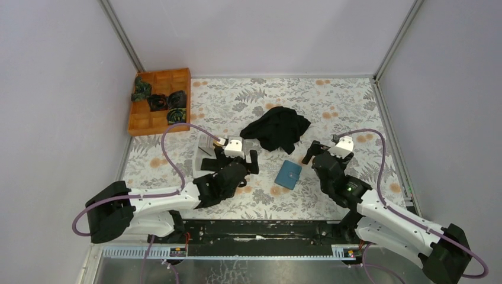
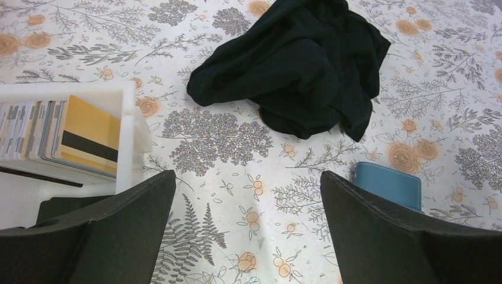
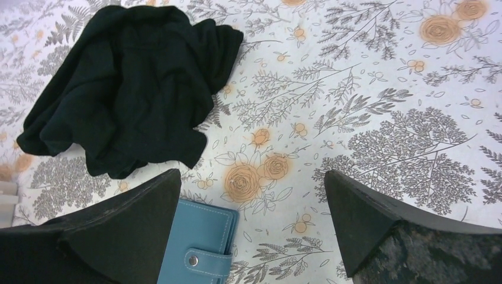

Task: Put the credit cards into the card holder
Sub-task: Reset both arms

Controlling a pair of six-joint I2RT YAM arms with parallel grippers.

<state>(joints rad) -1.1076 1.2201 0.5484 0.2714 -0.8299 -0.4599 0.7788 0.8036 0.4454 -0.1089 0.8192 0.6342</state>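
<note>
The card holder [image 1: 288, 174] is a teal-blue wallet lying flat on the floral table between my two arms, closed by a snap strap [image 3: 201, 236]. The credit cards [image 2: 59, 133] stand on edge in a row in a white tray [image 2: 129, 139]; the one at the right end is yellow with a black stripe. My left gripper [image 2: 248, 236] is open and holds nothing, with the tray just to its left and the card holder [image 2: 388, 184] to its right. My right gripper [image 3: 251, 236] is also open and holds nothing; its left finger hangs over part of the card holder.
A crumpled black cloth [image 1: 278, 128] lies beyond the card holder, ahead of both grippers. An orange wooden compartment box [image 1: 160, 100] with dark items stands at the back left. My left arm hides part of the white tray [image 1: 203, 152] in the top view.
</note>
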